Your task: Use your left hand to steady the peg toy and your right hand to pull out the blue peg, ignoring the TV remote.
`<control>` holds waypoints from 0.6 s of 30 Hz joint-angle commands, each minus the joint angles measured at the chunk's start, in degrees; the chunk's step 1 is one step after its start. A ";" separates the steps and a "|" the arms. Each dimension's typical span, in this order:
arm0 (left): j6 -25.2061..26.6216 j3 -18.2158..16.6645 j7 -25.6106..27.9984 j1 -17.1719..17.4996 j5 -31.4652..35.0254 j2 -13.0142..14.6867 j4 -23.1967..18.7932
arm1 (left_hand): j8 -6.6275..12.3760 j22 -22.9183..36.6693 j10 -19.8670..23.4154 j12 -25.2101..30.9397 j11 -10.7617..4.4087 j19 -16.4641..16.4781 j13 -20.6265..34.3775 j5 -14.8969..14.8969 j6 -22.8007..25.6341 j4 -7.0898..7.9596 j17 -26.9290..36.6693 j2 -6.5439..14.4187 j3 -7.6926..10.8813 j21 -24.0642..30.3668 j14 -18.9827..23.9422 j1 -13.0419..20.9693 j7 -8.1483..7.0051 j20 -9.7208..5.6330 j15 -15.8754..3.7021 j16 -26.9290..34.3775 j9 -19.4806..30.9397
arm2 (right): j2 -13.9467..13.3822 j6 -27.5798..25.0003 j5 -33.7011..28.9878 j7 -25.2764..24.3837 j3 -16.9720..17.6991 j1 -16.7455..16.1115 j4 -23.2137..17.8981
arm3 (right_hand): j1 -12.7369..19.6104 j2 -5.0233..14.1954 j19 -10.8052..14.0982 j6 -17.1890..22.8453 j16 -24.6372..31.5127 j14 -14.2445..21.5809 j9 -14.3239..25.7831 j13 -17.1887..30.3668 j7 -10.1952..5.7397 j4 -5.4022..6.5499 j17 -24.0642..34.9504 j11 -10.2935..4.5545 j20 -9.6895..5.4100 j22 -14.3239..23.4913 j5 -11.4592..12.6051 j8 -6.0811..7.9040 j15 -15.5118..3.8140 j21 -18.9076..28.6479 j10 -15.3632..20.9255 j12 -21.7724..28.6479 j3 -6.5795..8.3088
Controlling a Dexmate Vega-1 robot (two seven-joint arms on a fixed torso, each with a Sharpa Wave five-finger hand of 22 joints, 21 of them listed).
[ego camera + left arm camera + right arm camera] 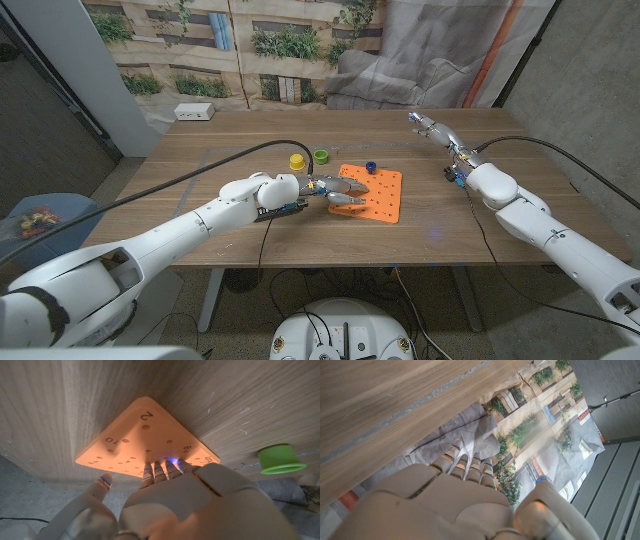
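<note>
Near the middle of the wooden table (200,180) lies the orange peg toy (378,194), with the blue peg (370,167) standing at its far edge. On the board's middle the left hand (335,192) rests its fingertips (159,471), pressing it and gripping nothing. Well apart, over the far right of the table, the right hand (432,127) hangs with fingers stretched out and empty. Just left of the board stand a yellow peg (298,160) and a green peg (321,156).
</note>
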 commanded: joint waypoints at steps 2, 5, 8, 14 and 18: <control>-0.94 0.16 -0.46 -0.46 0.03 0.16 0.32 | -0.14 0.05 0.57 0.07 -0.14 0.47 0.32 0.22 0.58 -0.11 0.20 5.38 0.06 0.37 0.40 0.44 -0.32 -9.46 -2.49 0.17 0.18 | -4.10 -4.01 -10.05 -0.01 -2.80 2.58 -4.64 | 1.94 -0.49 -0.52 -0.31 -0.14 -0.80 0.27 0.21 -0.31 -1.55 -0.11 0.28 -1.15 0.12 -0.85 -0.19 -0.64 -0.08 -1.21 -0.29 0.51; -1.10 0.18 -0.50 -0.53 0.17 0.25 0.33 | -0.15 0.05 0.62 0.05 -0.15 0.62 0.32 0.22 0.61 -0.13 0.20 5.38 0.08 0.39 0.48 0.45 -0.30 -9.41 -2.52 0.16 0.18 | -4.80 -4.88 -11.93 0.05 -3.25 2.98 -5.71 | 3.19 -0.83 -0.95 -0.29 -0.30 -1.45 0.35 0.25 -0.55 -2.73 -0.26 0.25 -0.86 0.13 -1.55 -0.06 -0.04 -0.17 -2.04 -0.42 0.88; -1.28 0.20 -0.51 -0.58 0.44 0.38 0.28 | -0.16 0.05 0.73 0.04 -0.25 0.68 0.32 0.22 0.66 -0.16 0.20 5.36 0.08 0.37 0.58 0.47 -0.33 -9.46 -2.66 0.15 0.18 | -5.54 -6.31 -13.45 0.76 -3.74 3.43 -7.00 | 4.10 -1.11 -1.15 -0.06 -0.32 -1.76 0.40 0.28 -1.94 -3.63 -0.36 0.36 -0.75 0.14 -2.15 0.07 -0.02 -0.18 -2.39 -0.37 1.13; -1.12 0.08 -0.67 -0.46 0.77 0.61 -0.11 | -0.16 0.05 0.85 0.01 -0.30 0.82 0.33 0.22 0.77 -0.20 0.20 5.28 0.07 0.36 0.65 0.48 -0.51 -9.52 -2.79 0.10 0.18 | -7.19 -10.77 -16.98 2.51 -4.75 4.20 -11.03 | 5.87 -1.70 -1.70 0.02 -0.53 -2.86 0.44 0.33 -2.92 -5.35 -0.57 0.31 -0.46 0.14 -3.19 0.16 0.42 -0.24 -3.29 -0.39 1.62; -1.04 0.02 -0.61 -0.40 0.97 0.63 -0.21 | -0.13 0.05 0.97 0.02 -0.39 0.91 0.33 0.22 0.90 -0.23 0.20 5.24 0.06 0.36 0.77 0.49 -0.57 -9.53 -2.77 0.10 0.19 | -7.15 -10.35 -17.42 3.42 -5.21 4.89 -11.19 | 7.92 -1.77 -1.80 0.61 -0.43 -3.09 0.54 0.36 -2.91 -6.99 -0.76 0.42 -0.12 0.13 -3.59 0.51 1.13 -0.18 -3.74 -0.29 2.44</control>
